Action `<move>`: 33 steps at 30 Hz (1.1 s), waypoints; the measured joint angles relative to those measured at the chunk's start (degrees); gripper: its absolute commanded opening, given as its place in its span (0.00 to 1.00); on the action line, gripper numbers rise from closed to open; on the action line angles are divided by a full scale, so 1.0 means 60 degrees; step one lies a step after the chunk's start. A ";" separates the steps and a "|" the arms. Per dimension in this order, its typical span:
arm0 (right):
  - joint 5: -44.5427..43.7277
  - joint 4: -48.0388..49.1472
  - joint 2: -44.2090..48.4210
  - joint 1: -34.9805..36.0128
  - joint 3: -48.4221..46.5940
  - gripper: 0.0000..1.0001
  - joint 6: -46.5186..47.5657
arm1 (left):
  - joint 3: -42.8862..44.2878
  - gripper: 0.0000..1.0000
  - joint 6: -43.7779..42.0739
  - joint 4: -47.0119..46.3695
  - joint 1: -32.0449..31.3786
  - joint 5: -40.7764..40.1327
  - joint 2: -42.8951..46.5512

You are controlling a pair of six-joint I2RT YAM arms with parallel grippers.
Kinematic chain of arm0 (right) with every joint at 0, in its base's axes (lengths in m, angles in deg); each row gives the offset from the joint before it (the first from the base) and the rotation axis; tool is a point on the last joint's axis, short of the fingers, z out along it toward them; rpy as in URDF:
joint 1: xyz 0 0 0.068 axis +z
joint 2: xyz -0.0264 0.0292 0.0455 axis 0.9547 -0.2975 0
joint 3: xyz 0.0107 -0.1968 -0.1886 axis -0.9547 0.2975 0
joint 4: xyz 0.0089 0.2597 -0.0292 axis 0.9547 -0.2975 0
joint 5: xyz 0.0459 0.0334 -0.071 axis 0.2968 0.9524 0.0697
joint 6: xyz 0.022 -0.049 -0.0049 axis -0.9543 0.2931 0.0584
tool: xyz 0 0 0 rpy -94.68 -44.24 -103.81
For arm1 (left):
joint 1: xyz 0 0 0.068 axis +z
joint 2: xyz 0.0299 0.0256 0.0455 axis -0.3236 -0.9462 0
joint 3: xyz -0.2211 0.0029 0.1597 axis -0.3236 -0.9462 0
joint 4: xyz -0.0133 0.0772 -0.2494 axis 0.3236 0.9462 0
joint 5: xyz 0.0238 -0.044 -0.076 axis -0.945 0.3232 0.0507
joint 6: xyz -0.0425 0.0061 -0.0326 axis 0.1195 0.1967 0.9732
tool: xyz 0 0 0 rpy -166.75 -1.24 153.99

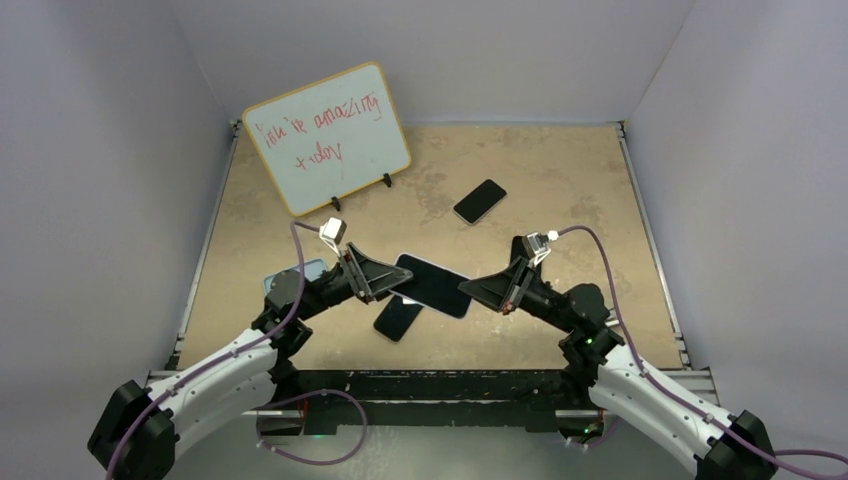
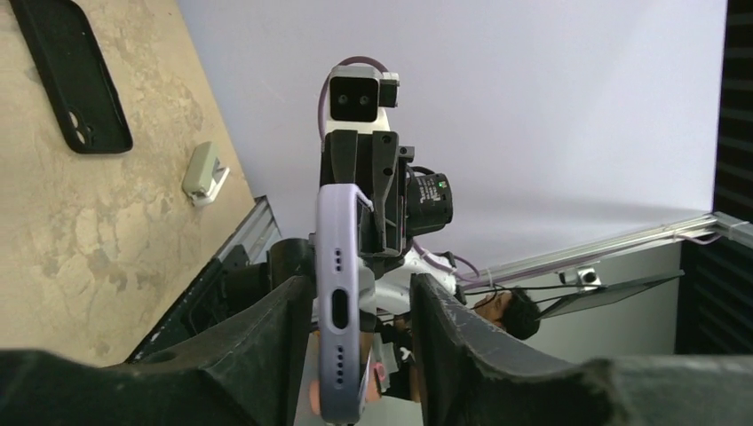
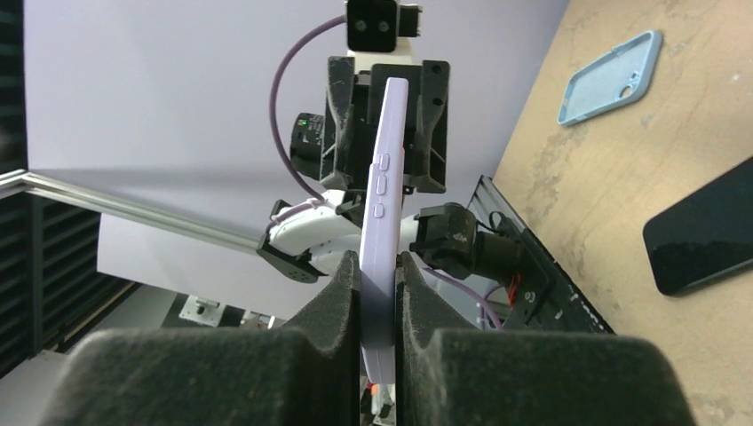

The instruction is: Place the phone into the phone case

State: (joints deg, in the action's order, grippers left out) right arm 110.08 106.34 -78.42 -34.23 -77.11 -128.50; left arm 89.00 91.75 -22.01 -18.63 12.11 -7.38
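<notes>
A lavender phone case (image 1: 432,285) with a dark phone screen showing in its face hangs in mid-air between my two arms, above the table. My right gripper (image 1: 472,291) is shut on one end of it; in the right wrist view both pads press flat on the lavender edge (image 3: 384,177) at the gripper (image 3: 379,264). My left gripper (image 1: 392,281) is open around the other end. In the left wrist view the case's port end (image 2: 340,266) lies against the left finger (image 2: 284,319), with a clear gap to the right finger (image 2: 435,311).
A black phone (image 1: 480,201) lies further back on the table. A black slab (image 1: 398,318) lies below the held case, and a light blue case (image 1: 300,272) sits under my left arm. A whiteboard (image 1: 328,137) stands at the back left.
</notes>
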 measured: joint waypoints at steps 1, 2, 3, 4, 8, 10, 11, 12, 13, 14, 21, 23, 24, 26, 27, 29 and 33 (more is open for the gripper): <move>-0.0007 -0.0095 0.0000 0.0000 0.0000 0.00 0.0007 | 0.0000 0.24 -0.0033 0.0102 0.0000 0.0000 0.0040; -0.0015 -0.0222 0.0000 0.0000 0.0000 0.09 0.0022 | 0.0000 0.15 -0.0084 0.0178 0.0000 0.0000 0.0047; -0.0015 -0.0321 -0.0011 0.0000 0.0000 0.22 0.0051 | 0.0000 0.08 -0.0160 0.0255 0.0000 0.0000 0.0047; 0.0004 -0.0342 -0.0022 0.0000 -0.0007 0.35 0.0084 | 0.0000 0.03 -0.0233 0.0423 0.0000 0.0000 0.0040; 0.0051 -0.0831 -0.0033 -0.0004 -0.0219 0.61 0.0379 | -0.0011 0.00 -0.0404 0.0645 0.0007 -0.0011 0.0033; 0.0080 -0.1042 -0.0029 -0.0004 -0.0441 0.65 0.0554 | -0.0058 0.00 -0.0430 0.0656 0.0007 -0.0058 0.0026; 0.0102 -0.1111 -0.0033 0.0000 -0.0492 0.66 0.0594 | -0.0087 0.00 -0.0430 0.0572 0.0007 -0.0091 0.0026; 0.0131 -0.1144 -0.0040 0.0000 -0.0510 0.66 0.0616 | -0.0142 0.00 -0.0430 0.0466 0.0007 -0.0120 0.0026; 0.0200 -0.1177 -0.0084 0.0000 -0.0510 0.67 0.0616 | -0.0229 0.00 -0.0426 0.0328 0.0004 -0.0146 0.0026; 0.0273 -0.1209 -0.0124 0.0000 -0.0510 0.67 0.0616 | -0.0346 0.00 -0.0415 0.0182 0.0000 -0.0178 0.0026; 0.0390 -0.1271 -0.0718 0.0171 -0.0506 0.62 0.0616 | -0.0743 0.00 -0.0404 -0.0433 0.0004 -0.0550 -0.0135; 0.0495 -0.1304 -0.0918 0.0222 -0.0506 0.63 0.0623 | -0.0776 0.00 -0.0408 -0.0586 0.0004 -0.0688 -0.0171; 0.0535 -0.1330 -0.1024 0.0237 -0.0506 0.60 0.0623 | -0.0834 0.00 -0.0404 -0.0754 0.0004 -0.0772 -0.0182; 0.0565 -0.1362 -0.1206 0.0248 -0.0506 0.44 0.0641 | -0.0918 0.00 -0.0404 -0.0925 0.0004 -0.0929 -0.0189; 0.0568 -0.1377 -0.1264 0.0262 -0.0506 0.32 0.0634 | -0.0929 0.00 -0.0419 -0.0954 0.0004 -0.0998 -0.0200; 0.0568 -0.1351 -0.1279 0.0270 -0.0506 0.02 0.0670 | -0.0929 0.00 -0.0459 -0.0962 0.0004 -0.1089 -0.0215; 0.0535 -0.1155 -0.1177 0.0270 -0.0459 0.00 0.0608 | -0.0889 0.00 -0.0616 -0.0871 0.0004 -0.1184 -0.0186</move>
State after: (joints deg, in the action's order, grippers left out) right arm 113.30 99.41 -85.48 -32.62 -79.87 -124.84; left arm 83.66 88.06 -27.24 -18.61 5.01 -8.50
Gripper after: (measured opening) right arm 0.058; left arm 0.160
